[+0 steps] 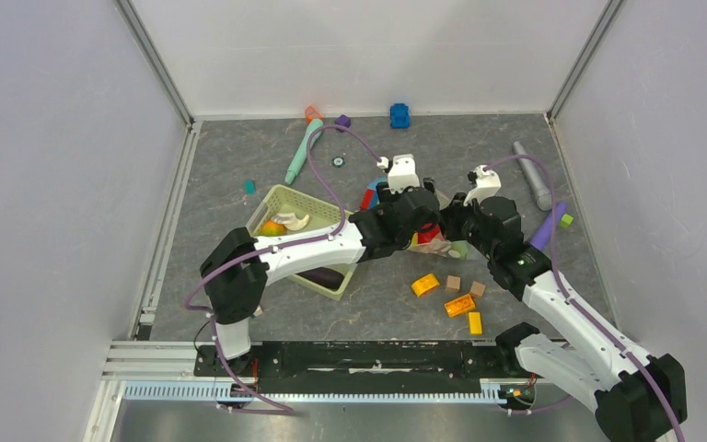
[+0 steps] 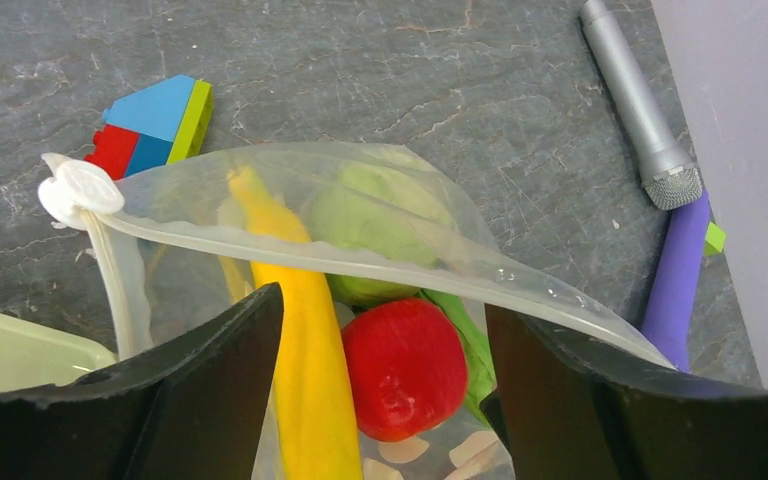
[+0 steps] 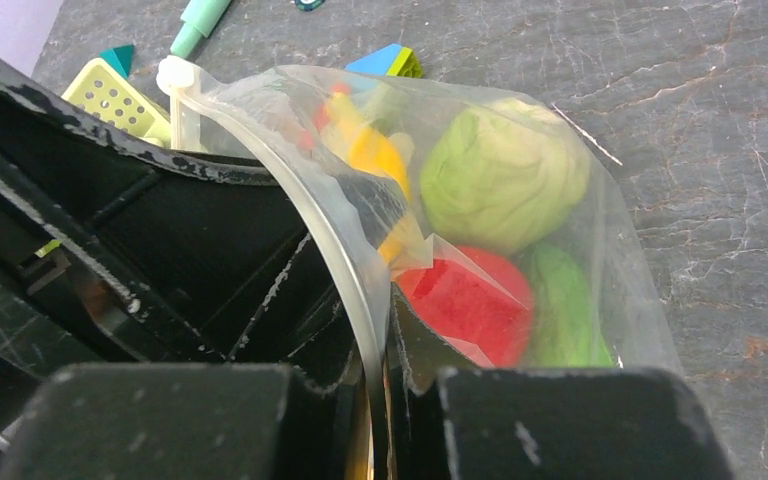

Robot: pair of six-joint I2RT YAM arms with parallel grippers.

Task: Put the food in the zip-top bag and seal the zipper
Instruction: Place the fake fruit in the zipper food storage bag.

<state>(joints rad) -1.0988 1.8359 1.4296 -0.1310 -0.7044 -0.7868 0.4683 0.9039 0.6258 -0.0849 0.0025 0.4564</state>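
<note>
Four foods sit inside the zip-top bag: one cabbage, one tomato, one yellow piece, one cucumber. The right gripper pinches the zipper. The left gripper hangs over the bag, jaws spread wide. One colored block lies behind the bag, one basket beside it. From above, both arms hide the bag.

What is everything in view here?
zip-top bag: one, clear, mid-table
cabbage: one, pale green, in bag
tomato: one, red, in bag
yellow piece: one, yellow, in bag
cucumber: one, green, in bag
basket: one, pale green, left of bag
mango: one, orange, in basket
eggplant: one, dark purple, in basket
building blocks: five, orange, yellow, tan, right of basket
teal stick: one, teal, beyond basket
microphone: one, grey, far right
toy car: one, blue, far edge
left fingers: two, black, open, over bag
right fingers: two, black, shut on bag's rim
</note>
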